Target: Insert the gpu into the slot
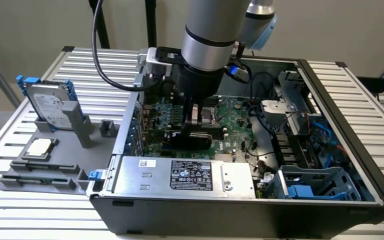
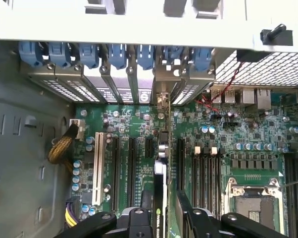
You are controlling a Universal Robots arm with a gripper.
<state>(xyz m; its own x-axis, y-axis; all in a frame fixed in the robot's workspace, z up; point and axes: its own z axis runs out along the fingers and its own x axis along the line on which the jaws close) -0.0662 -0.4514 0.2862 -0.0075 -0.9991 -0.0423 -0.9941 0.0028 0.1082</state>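
**Item: my claw** [image 2: 165, 218]. The jaws stand apart, one on each side of the gpu [image 2: 160, 191], and grip nothing. In the exterior view I hang at the centre of the frame, down inside the case [image 1: 245, 215].

**Item: gpu.** It stands on edge on the motherboard [image 1: 235, 112], between my fingers [image 2: 139, 220]. Its metal bracket [image 2: 162, 96] reaches the row of rear openings. The slot is hidden beneath the card.

**Step in hand, as I judge it:** letting go of a card that looks seated. To do this well, both jaws should clear the card's faces evenly so nothing tips it. The card should sit level along its whole length, with the bracket square in its opening.

**Container: case.** It holds the motherboard, with a silver labelled power supply [image 1: 185, 175] at lower centre. A blue drive cage [image 1: 312, 182] sits at lower right.

**Container: grey tray** [image 1: 65, 150], left of the exterior view. It holds an upright hard drive [image 1: 48, 105] in a blue frame, and a square silvery chip [image 1: 40, 146] lies flat below it.
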